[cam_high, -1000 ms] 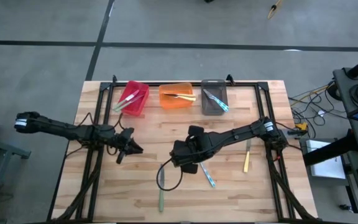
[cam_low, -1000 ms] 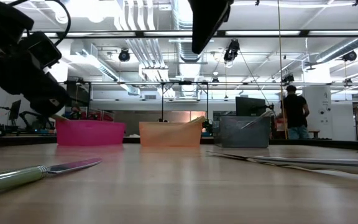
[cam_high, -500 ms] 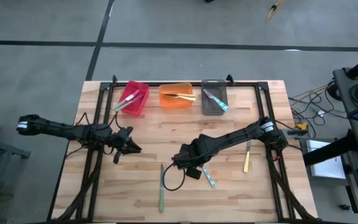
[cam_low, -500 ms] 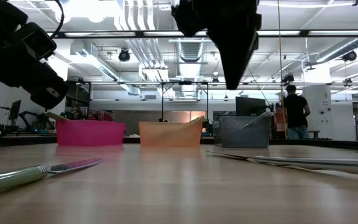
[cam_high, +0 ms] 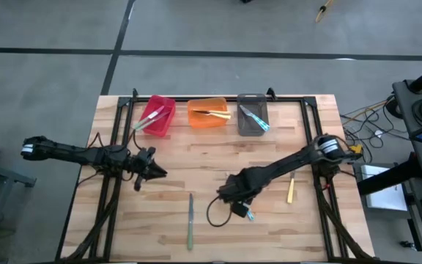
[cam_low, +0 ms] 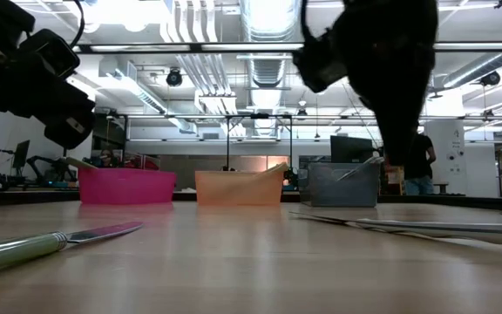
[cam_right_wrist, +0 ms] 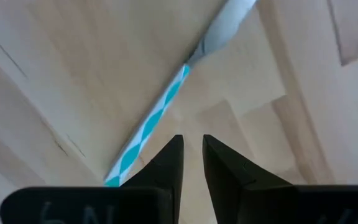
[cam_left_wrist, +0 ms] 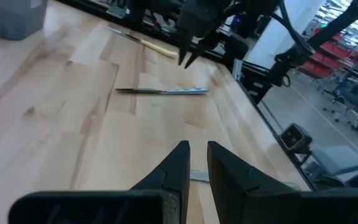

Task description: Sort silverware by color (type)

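A light blue, white-patterned utensil (cam_right_wrist: 157,115) lies flat on the wood, just beyond the tips of my right gripper (cam_right_wrist: 192,146). In the high view that gripper (cam_high: 239,208) hangs over this utensil (cam_high: 248,213), fingers shut and touching nothing. A green-handled knife (cam_high: 190,220) lies near the table's near edge, and a pale yellow utensil (cam_high: 290,190) lies toward the right edge. My left gripper (cam_high: 161,174) waits, shut, over the table's left half. The red, orange and grey bins hold other utensils.
The red bin (cam_high: 157,115), orange bin (cam_high: 208,113) and grey bin (cam_high: 253,114) stand in a row along the far edge. A black frame (cam_high: 108,191) runs down both sides of the table. In the low view a person (cam_low: 412,157) stands far behind.
My right gripper has swung toward the table's right and near edges, from the table's middle to a spot over the blue utensil, and has come lower. The green knife its cable had crossed now shows fully. No utensil has moved.
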Tool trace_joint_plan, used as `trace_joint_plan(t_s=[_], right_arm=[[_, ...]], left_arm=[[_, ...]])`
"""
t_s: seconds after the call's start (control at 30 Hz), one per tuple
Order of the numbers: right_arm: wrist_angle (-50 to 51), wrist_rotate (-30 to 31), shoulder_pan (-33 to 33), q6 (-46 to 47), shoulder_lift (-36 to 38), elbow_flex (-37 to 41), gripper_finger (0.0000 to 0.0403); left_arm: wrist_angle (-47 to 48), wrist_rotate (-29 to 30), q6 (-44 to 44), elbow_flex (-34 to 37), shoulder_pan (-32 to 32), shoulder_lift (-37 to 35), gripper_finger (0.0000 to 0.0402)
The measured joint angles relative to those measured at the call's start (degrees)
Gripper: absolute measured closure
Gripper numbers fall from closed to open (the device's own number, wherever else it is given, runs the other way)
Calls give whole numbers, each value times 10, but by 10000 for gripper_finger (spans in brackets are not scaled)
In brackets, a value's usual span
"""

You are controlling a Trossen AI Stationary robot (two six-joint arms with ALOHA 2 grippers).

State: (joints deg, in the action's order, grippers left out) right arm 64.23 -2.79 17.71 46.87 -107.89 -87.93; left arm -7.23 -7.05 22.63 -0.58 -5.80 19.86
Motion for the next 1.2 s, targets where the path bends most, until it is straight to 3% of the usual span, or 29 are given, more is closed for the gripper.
trace_joint_plan(t_s=[0.2,0.43,0.6,0.83,1.2], right_arm=[[-77,34,2,77,58,80,350],[-125,26,2,139,93,128,306],[-123,28,1,133,93,133,281],[-127,32,0,181,93,133,277],[-142,98,-9,194,93,132,273]], left_arm=[[0,49,-5,0,0,0,364],[1,51,2,0,0,0,364],[1,51,4,0,0,0,364],[0,74,4,0,0,0,364],[-3,81,-7,0,0,0,364]])
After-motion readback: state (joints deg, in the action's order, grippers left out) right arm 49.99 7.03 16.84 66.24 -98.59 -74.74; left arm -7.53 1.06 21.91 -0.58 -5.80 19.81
